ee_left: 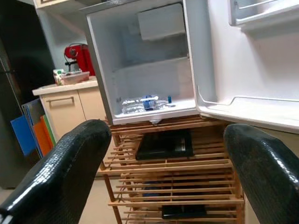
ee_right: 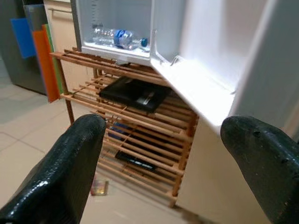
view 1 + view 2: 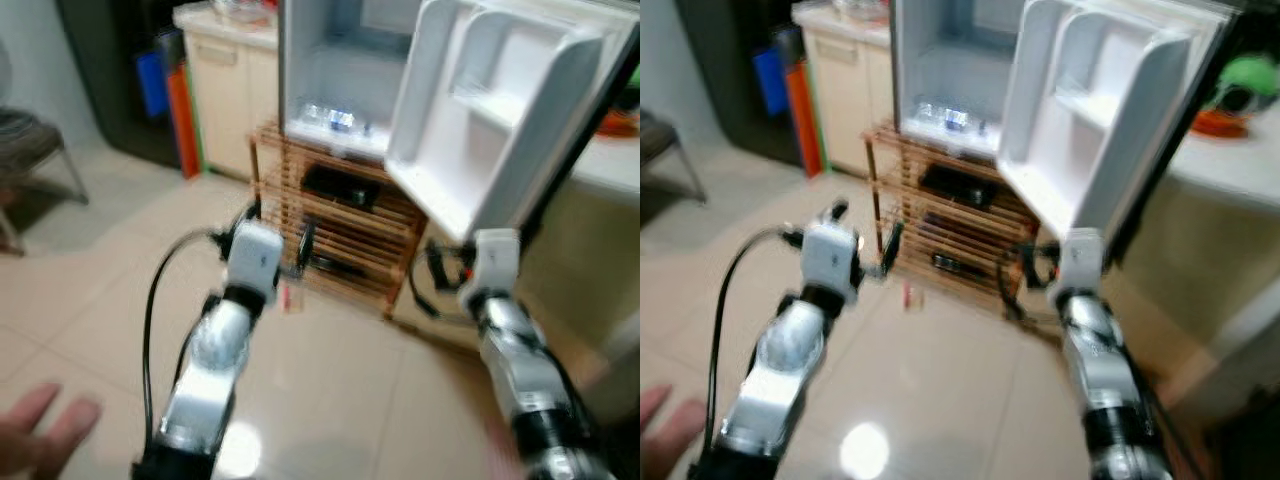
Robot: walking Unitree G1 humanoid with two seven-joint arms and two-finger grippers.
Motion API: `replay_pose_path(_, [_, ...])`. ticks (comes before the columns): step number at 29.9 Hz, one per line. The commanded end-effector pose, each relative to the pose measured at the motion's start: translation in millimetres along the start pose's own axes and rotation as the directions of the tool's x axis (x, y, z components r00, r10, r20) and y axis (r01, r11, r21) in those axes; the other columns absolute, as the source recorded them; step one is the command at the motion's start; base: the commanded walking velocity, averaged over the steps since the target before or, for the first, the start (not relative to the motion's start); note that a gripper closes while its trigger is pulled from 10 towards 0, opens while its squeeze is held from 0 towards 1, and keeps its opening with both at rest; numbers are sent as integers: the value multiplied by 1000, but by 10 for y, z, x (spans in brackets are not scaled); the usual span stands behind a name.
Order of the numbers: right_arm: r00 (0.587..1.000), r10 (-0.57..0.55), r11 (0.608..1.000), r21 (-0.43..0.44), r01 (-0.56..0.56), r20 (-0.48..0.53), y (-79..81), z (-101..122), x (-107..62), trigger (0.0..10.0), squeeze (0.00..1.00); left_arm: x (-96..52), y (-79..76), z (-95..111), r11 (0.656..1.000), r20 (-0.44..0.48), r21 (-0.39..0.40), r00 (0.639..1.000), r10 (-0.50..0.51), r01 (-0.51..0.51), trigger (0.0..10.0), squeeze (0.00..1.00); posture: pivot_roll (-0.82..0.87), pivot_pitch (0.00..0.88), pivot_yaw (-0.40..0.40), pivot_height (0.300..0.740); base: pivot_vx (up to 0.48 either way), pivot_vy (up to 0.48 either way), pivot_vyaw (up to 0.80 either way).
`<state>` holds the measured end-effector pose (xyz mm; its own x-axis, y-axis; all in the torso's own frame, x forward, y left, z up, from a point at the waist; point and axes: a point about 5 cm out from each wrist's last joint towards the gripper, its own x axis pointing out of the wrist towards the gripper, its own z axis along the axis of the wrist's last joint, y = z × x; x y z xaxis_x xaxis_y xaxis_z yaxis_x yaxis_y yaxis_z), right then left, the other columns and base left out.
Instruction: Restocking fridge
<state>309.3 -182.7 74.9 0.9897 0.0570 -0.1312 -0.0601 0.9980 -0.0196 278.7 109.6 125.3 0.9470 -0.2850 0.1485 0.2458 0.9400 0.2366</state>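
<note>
Small fridge (image 3: 335, 60) on wooden slatted rack (image 3: 335, 225), far centre, door (image 3: 500, 110) swung wide to right. Water bottles (image 1: 142, 103) lying on fridge floor, two perhaps, blurred. Left gripper (image 1: 161, 172) and right gripper (image 2: 161, 163) both raised toward rack, fingers spread, nothing held. Person's hand (image 3: 40, 430) near left.

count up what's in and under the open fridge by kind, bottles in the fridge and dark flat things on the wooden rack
Water bottles lying in the mini fridge: at least 1; the clear heap may hold more, too blurred to tell
Dark flat items on the wooden rack: 2, one on the upper shelf, one on a lower shelf
Total: 3 sure
</note>
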Motion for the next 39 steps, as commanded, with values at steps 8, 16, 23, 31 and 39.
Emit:
replay_pose_path(8, [999, 32, 999, -11, -32, 25, 93, 20, 26, 10000, 0, 44, 17, 26, 999, 5, 42, 1000, 1, -2, 10000, 0, -3, 0, -53, 740, 478, 0, 0])
replay_pose_path(16, [999, 31, 999, -15, -31, 25, 100, 20, 48, 10000, 0, 38, -5, 31, 994, 15, 103, 999, -35, 34, 10000, 0, -3, 0, -52, 740, 457, 0, 0])
replay_pose_path(23, [999, -35, 995, -90, 34, -17, -10, -64, 21, 10000, 0, 17, -21, -39, 996, -38, 79, 999, -32, 35, 10000, 0, -1, 0, -53, 740, 321, 0, 0])
replay_pose_path(31, [979, 18, 996, -86, -36, -205, -15, -512, -256, 10000, 0, -18, -10, -94, 998, -62, 51, 997, -35, 39, 10000, 0, -4, 0, -51, 740, 0, 0, 0])
replay_pose_path(39, [936, -154, 974, -208, 90, -316, -395, -722, -300, 10000, 0, 1, 7, -97, 999, -70, 41, 997, -30, 33, 10000, 0, -4, 0, -42, 740, 0, 0, 0])
